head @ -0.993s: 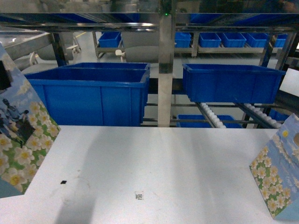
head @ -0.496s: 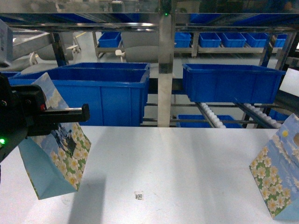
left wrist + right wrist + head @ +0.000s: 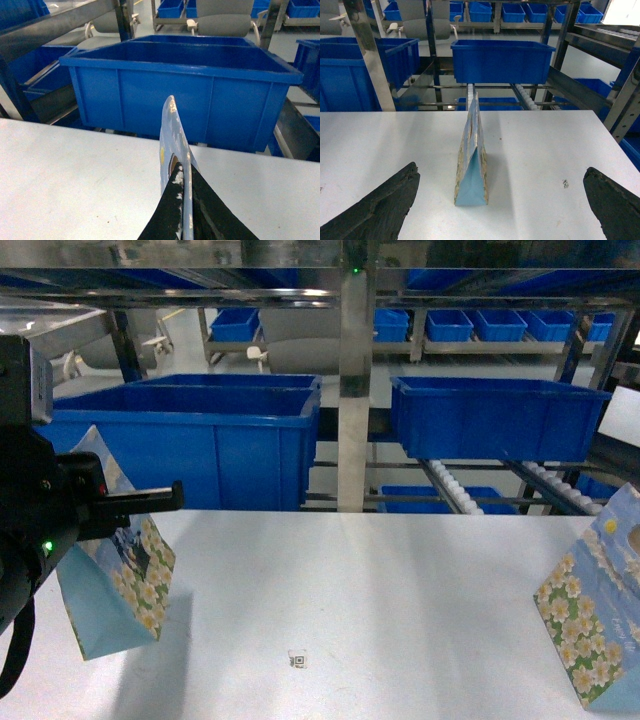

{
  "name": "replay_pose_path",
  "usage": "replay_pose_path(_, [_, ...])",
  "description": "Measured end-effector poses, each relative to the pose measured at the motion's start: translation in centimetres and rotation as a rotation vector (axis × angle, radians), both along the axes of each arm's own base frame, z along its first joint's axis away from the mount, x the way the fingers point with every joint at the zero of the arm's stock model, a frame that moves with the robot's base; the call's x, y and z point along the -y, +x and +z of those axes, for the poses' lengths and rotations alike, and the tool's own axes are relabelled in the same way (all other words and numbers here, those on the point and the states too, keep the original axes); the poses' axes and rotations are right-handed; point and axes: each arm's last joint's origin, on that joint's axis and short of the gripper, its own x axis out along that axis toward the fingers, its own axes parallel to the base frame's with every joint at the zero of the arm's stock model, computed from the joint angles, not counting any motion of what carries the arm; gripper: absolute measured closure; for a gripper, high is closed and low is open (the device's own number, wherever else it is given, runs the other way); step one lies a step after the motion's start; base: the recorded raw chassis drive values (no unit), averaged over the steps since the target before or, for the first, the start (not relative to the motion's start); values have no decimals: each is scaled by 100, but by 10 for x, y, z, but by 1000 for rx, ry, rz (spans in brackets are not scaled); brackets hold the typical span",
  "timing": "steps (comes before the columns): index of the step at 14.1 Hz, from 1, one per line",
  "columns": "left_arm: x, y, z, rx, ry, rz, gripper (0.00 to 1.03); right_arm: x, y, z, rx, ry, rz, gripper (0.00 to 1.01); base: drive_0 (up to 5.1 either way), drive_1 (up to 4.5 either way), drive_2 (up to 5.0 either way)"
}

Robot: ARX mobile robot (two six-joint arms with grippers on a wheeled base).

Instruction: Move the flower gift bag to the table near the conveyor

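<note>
Flower gift bag [image 3: 118, 585] pinched in left tool [image 3: 184, 207]; blue bin [image 3: 195, 440] behind; right tool [image 3: 502, 200] wide open.

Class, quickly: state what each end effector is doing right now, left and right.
Left end effector: closed on the top edge of a flower gift bag.
Right end effector: open, holding nothing; a second gift bag stands between its fingers.

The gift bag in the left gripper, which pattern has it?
White-and-yellow flowers on light blue; head view shows it best.
</note>
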Motion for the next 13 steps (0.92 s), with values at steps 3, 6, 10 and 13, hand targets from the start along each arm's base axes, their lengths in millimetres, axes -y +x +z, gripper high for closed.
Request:
replay_pose_path(3, [-9, 3, -17, -14, -11, 24, 101, 0, 0, 0, 0, 0, 0, 3, 0, 0, 0])
replay_pose_path(6, [-16, 4, -37, -41, -23, 47, 101, 0, 0, 0, 0, 0, 0, 3, 0, 0, 0])
replay_pose_path(10, [-22, 2, -45, -58, -38, 53, 101, 0, 0, 0, 0, 0, 0, 3, 0, 0, 0])
replay_pose_path(13, [-18, -9, -44, -80, -34, 25, 73, 0, 0, 0, 0, 0, 0, 3, 0, 0, 0])
